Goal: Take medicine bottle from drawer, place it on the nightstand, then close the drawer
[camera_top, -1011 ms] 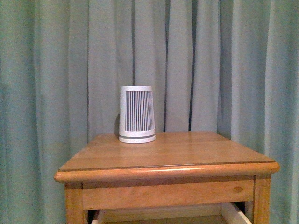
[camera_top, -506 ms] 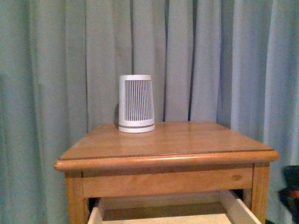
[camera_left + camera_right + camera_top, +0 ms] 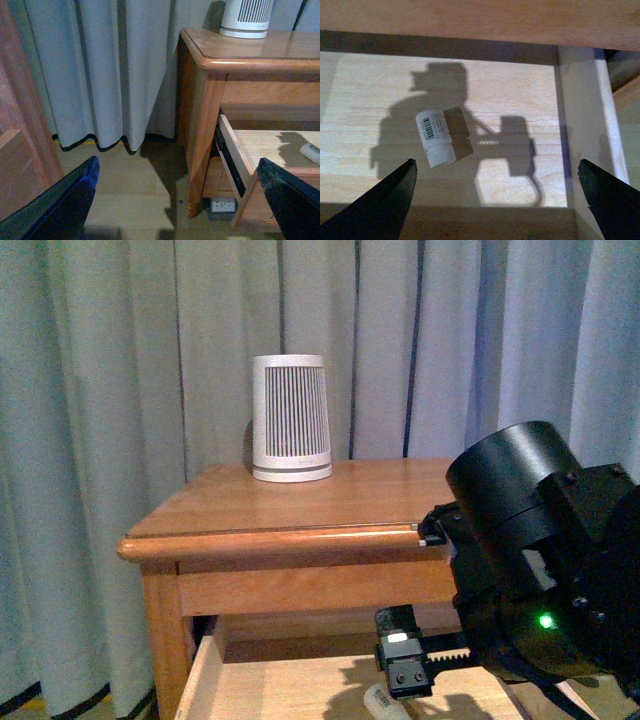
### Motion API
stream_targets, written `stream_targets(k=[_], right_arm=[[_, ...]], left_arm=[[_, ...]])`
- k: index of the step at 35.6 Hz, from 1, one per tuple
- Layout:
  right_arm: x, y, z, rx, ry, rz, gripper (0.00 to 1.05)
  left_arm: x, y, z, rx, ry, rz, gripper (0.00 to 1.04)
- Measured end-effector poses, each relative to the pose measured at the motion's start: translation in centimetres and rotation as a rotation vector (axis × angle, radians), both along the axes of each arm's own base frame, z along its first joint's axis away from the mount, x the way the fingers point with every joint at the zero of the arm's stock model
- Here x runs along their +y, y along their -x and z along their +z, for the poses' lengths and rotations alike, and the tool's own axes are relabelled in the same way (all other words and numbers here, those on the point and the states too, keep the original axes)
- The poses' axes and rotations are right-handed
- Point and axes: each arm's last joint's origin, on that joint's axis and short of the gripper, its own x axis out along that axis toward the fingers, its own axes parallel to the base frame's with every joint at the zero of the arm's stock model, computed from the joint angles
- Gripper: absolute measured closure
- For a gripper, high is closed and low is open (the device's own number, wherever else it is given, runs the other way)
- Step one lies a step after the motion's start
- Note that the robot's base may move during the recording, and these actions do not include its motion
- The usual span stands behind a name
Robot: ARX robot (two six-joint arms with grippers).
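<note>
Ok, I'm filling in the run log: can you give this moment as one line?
stage: pre-grasp | drawer: open | medicine bottle: lying inside drawer | right gripper: jaws open above bottle | left gripper: jaws open, empty

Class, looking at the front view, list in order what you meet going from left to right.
drawer's left side wall → white ribbed cylinder → medicine bottle → round black housing of the right arm

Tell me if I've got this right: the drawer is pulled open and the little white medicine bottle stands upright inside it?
Not quite. The medicine bottle is lying on its side on the pale wooden floor of the drawer, not standing upright; the right wrist view shows it plainly. The drawer is indeed pulled open.
</note>
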Motion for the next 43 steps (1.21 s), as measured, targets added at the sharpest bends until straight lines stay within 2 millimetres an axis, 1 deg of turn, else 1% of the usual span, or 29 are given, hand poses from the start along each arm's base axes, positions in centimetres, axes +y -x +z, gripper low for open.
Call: stream_targets(k=[5, 9, 22, 30, 35, 36, 37, 43], right_arm=[[0.6, -1.3, -1.7, 0.02, 0.007, 0.004, 0.07], [1.5, -2.7, -3.4, 0.045, 0.007, 0.016, 0.07], [3.0, -5.1, -6.1, 0.084, 0.016, 0.028, 0.07], [4.2, -6.9, -7.1, 0.098, 0.01, 0.033, 0.07], [4.9, -7.6, -7.8, 0.126, 0.004, 0.029, 0.07], [5.0, -7.6, -8.0, 0.133, 0.002, 0.028, 0.07], [5.1, -7.6, -8.1, 0.141, 0.002, 0.028, 0.1], [5.5, -7.8, -8.7, 0.17, -0.006, 0.027, 0.3]], left_arm=[[0.0, 0.0, 0.0, 0.0, 0.0, 0.0, 0.07], [0.0, 0.0, 0.0, 0.0, 0.0, 0.0, 0.07], [0.0, 0.0, 0.0, 0.0, 0.0, 0.0, 0.07], [0.0, 0.0, 0.0, 0.0, 0.0, 0.0, 0.07], [0.0, 0.0, 0.0, 0.0, 0.0, 0.0, 0.07], [0.0, 0.0, 0.0, 0.0, 0.0, 0.0, 0.07], [0.0, 0.0, 0.0, 0.0, 0.0, 0.0, 0.07], [0.0, 0.0, 0.0, 0.0, 0.0, 0.0, 0.07]])
